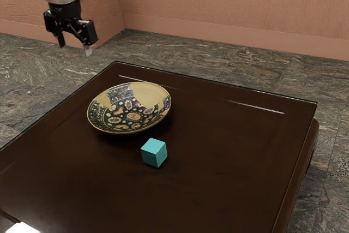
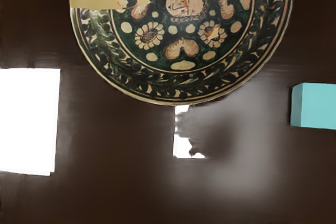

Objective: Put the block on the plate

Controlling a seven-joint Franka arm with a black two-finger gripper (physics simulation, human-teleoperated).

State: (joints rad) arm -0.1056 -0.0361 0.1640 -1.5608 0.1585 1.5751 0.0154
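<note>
1. My gripper [image 1: 74, 46]: fingers spread apart, nothing between them. Pointing down, raised above tabletop level, at the exterior view's upper left.
2. Teal block [image 1: 154, 153]: on the dark, glossy brown table [image 1: 218, 189], not on the plate. Sits near the plate, apart from it, toward the exterior view's lower right of it.
3. Plate [image 1: 129, 108]: on the table, raised rim, nothing on it. Dark floral pattern, plain tan patches, painted face [image 2: 185, 4] in the middle per wrist view.
4. Surroundings: grey veined stone floor [image 1: 256, 61], salmon-colored wall [image 1: 229, 4] behind.
</note>
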